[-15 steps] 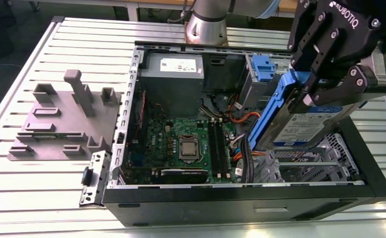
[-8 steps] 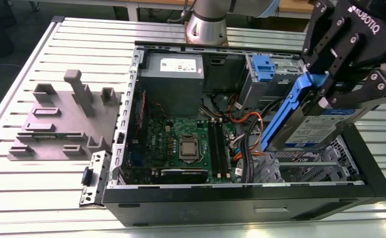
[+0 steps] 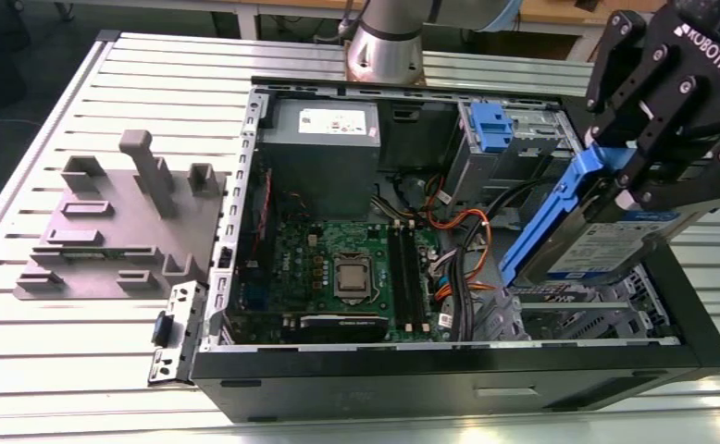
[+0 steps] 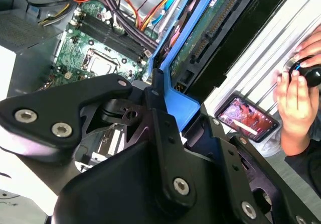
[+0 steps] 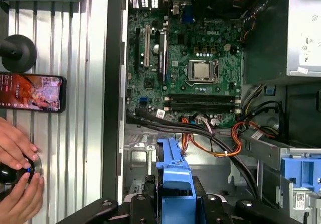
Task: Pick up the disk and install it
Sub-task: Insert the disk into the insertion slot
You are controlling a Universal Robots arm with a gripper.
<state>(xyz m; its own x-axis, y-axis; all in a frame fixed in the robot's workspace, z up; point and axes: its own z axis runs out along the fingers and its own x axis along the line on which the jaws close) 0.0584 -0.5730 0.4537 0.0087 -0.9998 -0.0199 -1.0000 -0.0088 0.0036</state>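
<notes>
holds the disk [image 3: 604,248] off the surface, tilted, white-and-blue label facing up, over the end of the open computer case [image 3: 459,381] toward the exterior view's right. carries it by the blue rail [image 3: 558,217] along its long edge, with the gripper [image 3: 632,180] clamped tight onto that rail. hangs over the metal drive cage [image 3: 582,310], lower end down close to it; cannot tell whether touching. not seated in a bay.

in the second wrist view, shows the green circuit-board underside of the disk [image 4: 210,28] and the gripper [image 4: 160,108] pinching the rail's blue end. in the first wrist view, looks past the gripper [image 5: 175,206] onto the motherboard [image 5: 190,68] lying flat inside the case.

between motherboard and cage, a tangle of orange cables [image 3: 459,227]. at the case's far end, a grey power supply [image 3: 323,139], and beside it a blue caddy clip [image 3: 490,125] standing in an upper bay, apart from the disk.

outside the case, on the slatted metal table [image 3: 39,370] toward the exterior view's left, a grey fixture block [image 3: 101,231]. on the other side, a person's hands [image 5: 17,189] cupped around a small black object, near a phone [image 5: 31,92] lying flat with its screen lit.
</notes>
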